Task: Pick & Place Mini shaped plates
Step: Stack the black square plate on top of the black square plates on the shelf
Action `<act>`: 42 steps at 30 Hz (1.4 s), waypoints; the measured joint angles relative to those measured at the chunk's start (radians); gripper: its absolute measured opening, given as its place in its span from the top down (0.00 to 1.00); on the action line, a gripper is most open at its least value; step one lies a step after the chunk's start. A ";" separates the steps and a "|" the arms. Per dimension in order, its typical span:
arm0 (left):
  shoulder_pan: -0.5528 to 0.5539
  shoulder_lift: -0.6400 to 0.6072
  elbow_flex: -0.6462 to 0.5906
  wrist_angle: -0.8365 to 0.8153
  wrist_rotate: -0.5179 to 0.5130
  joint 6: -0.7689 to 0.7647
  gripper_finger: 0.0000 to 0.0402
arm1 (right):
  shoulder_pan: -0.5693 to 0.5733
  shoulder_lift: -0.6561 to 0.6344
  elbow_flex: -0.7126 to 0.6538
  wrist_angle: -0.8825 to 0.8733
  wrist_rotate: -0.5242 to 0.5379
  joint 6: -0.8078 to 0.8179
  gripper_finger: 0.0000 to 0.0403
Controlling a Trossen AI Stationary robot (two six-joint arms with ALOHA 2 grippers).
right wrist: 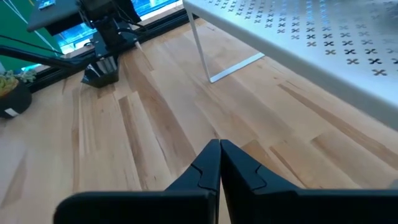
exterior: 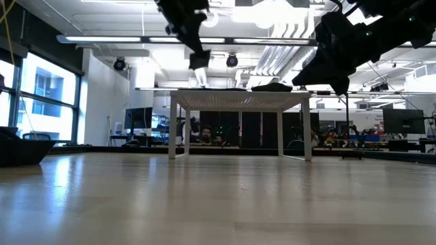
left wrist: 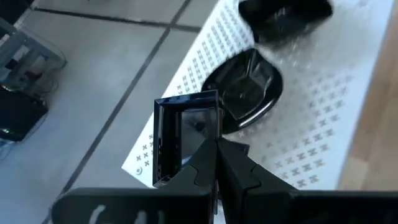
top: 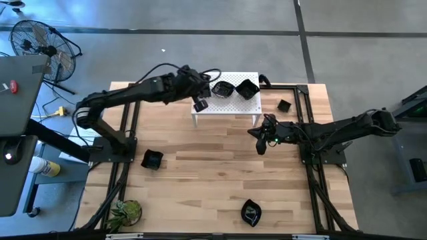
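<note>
The left claw [left wrist: 216, 163] is gripping a square plate [left wrist: 185, 138] over the white stand's [top: 227, 107] edge. The right claw [right wrist: 220, 163] is hanging pinched together and empty above the desk [top: 200, 180].

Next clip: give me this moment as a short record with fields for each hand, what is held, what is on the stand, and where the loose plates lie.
left hand: shut on the square plate, held above the white stand
right hand: shut, empty, over bare table in front of the stand
on stand: two black plates, a leaf-shaped one and another
loose plates: one at the table's left, one near the front edge, one right of the stand
other: green plant at the front left corner
</note>
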 joint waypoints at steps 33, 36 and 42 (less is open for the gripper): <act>0.030 0.166 -0.001 -0.080 0.018 0.028 0.98 | -0.032 0.000 0.000 0.000 0.008 -0.023 0.99; 0.030 0.165 -0.001 -0.078 0.009 0.033 0.92 | -0.032 0.000 0.000 0.000 0.008 -0.021 0.98; 0.030 0.165 -0.001 -0.079 -0.031 0.020 0.76 | -0.032 0.000 0.000 0.000 0.008 -0.021 1.00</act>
